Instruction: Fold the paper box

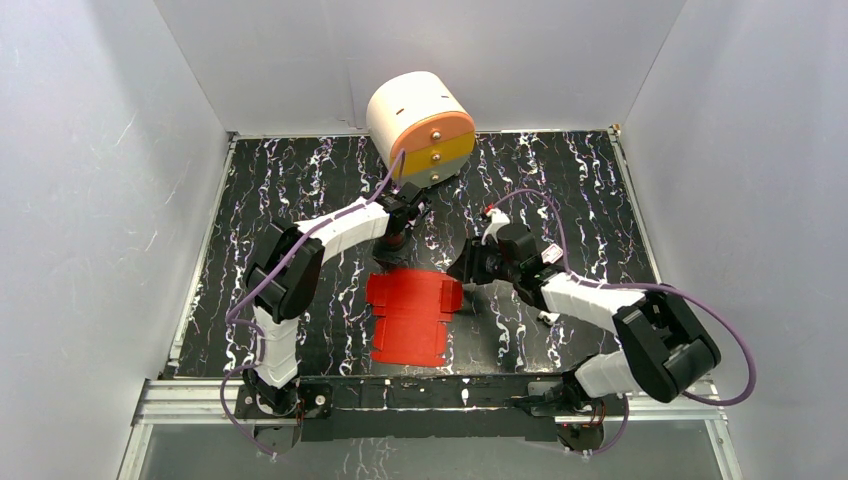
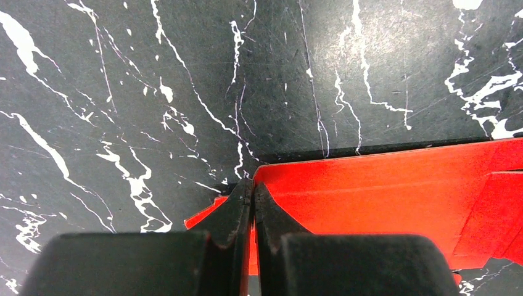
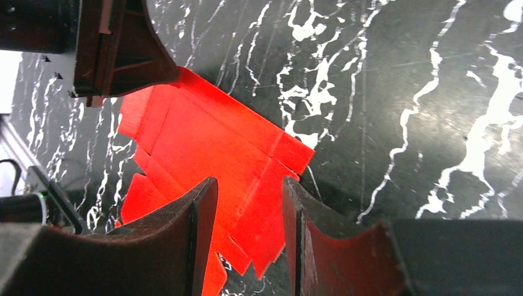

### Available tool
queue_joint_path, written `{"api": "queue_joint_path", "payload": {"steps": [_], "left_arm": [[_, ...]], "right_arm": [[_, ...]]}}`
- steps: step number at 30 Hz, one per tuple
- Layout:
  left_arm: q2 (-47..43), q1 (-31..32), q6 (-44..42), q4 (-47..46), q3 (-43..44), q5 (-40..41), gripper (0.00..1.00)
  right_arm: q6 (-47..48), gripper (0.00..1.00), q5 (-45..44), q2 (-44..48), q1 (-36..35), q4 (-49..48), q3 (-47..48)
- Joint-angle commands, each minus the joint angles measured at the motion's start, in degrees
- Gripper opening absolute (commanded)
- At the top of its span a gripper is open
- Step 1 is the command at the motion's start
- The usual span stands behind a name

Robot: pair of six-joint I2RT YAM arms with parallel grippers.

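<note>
— Any words, labels or numbers to read here?
— None. The paper box [image 1: 410,315] is plain red card with no print on it.
— And the round drawer unit [image 1: 420,128] at the far edge of the counter [image 1: 290,180]?
— Only plain white, orange and yellow faces, with no lettering.
— Do the wrist views show anything more?
— No, just red card and the white-veined black counter. No mark there can be read.

On your black streaky surface [image 1: 300,180] lies the flat red paper box [image 1: 410,315], with a round drawer unit [image 1: 420,125] at the back.
</note>
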State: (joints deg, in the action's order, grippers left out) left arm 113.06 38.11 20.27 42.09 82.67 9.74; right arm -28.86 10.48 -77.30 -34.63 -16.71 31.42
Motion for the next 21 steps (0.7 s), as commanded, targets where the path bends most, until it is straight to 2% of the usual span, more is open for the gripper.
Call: {"api": "queue_joint_path", "payload": {"steps": [1, 11, 21], "left_arm": [[-0.28, 0.29, 1.25, 1.95, 1.91, -2.26, 0.03], [-1.48, 0.29, 3.07, 0.28, 1.77, -7.88, 0.23], [-3.24, -0.17, 5.30, -3.55, -1.38, -15.84, 0.24]], "right_arm": [[-4.59, 0.50, 6.65, -3.30, -0.41, -11.40, -0.44], [-7.49, 0.44, 8.37, -11.69, -3.24, -17.27, -0.15], [-7.65, 0.42, 6.69, -14.92, -4.78, -17.50, -0.51]]}}
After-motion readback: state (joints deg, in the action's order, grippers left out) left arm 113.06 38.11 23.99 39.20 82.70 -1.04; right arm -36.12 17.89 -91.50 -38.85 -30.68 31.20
